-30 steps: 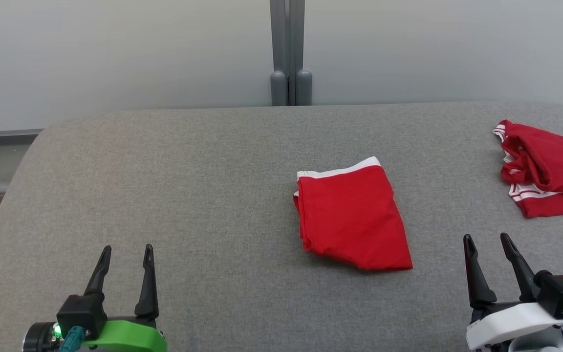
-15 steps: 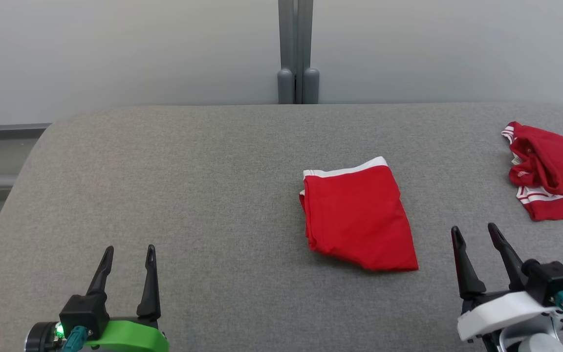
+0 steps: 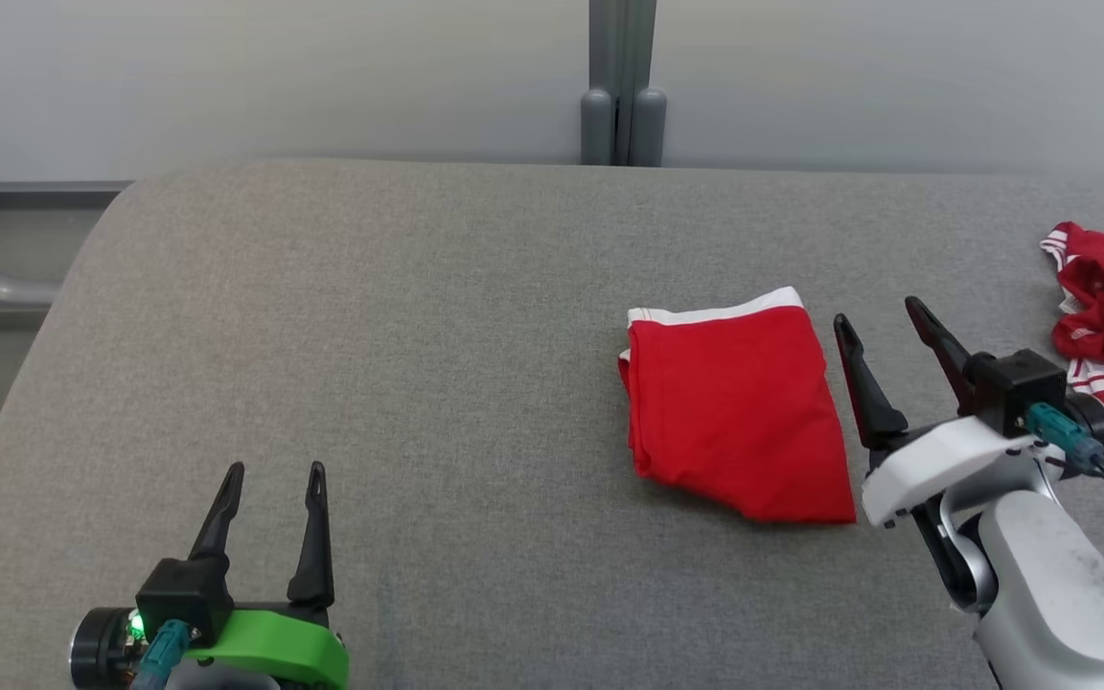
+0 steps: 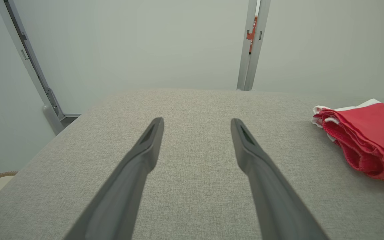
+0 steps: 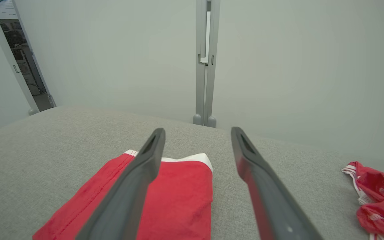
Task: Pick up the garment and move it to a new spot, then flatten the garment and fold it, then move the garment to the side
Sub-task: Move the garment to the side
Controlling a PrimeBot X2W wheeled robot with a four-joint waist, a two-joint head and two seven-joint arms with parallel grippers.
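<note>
Our right hand [image 3: 878, 313], fingers apart, just right of folded red shorts [image 3: 734, 412], likely for side move; left hand [image 3: 276, 469] apart, idle.

Grey upholstered surface [image 3: 418, 335], pale wall [image 3: 274, 77]

The folded garment [image 3: 734, 412] is laid on the padded table [image 3: 399, 316], right of its middle. From it, the right gripper [image 3: 876, 311] is found just beside at two o'clock, and the crumpled garment [image 3: 1103, 316] is found beyond that, near the table's right edge. The left gripper [image 3: 275, 469] is placed well apart at eight o'clock. The post [image 3: 622, 96] is set behind the far edge at eleven o'clock.
</note>
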